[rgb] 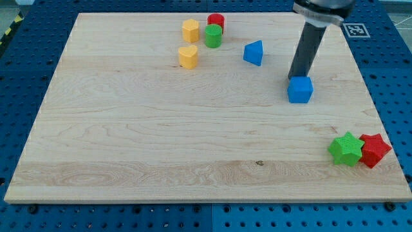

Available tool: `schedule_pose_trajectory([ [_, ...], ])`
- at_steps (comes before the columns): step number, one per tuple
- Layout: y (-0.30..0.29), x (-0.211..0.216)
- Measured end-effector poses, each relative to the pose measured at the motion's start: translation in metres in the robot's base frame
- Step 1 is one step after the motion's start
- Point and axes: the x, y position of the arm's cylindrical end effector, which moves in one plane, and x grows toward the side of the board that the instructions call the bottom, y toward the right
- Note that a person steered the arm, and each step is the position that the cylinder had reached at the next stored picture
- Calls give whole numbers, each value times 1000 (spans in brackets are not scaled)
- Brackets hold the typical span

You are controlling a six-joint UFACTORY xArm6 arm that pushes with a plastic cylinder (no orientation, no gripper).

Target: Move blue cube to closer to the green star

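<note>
- The small blue plastic cube sits on the view's right half of the pale wooden board, well apart from the green plastic star, which lies near the board's lower right corner; the task looks only partly done.
- My tip, the lower end of the straight dark rod, stands at the cube's upper-left edge, touching it or just beside it; it is a bare rod that grips nothing and can only push.
- Judging from that placing, a push toward the view's bottom right would carry the cube toward the star. Contact looks off-centre, toward the cube's left corner, so the cube could spin and slip off my tip instead of travelling straight.
- If the push runs too far right, the cube may slide toward the board's right edge and miss the star.
- The red plastic star touches the green star on its right side. A push that runs on too long could ram the cube into the pair and shove both toward the corner, perhaps off the board.
- The blue wedge-shaped block lies up and left of my tip, apart from it; a wide backswing might clip it.
- The yellow blocks, the green cylinder and the red cylinder cluster near the top, well clear of any likely path.
</note>
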Motion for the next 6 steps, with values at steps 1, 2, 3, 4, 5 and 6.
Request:
schedule_pose_trajectory([
  [1,0,35],
  [2,0,67],
  [3,0,80],
  [4,-18,53],
  [5,-40,80],
  [6,-37,114],
])
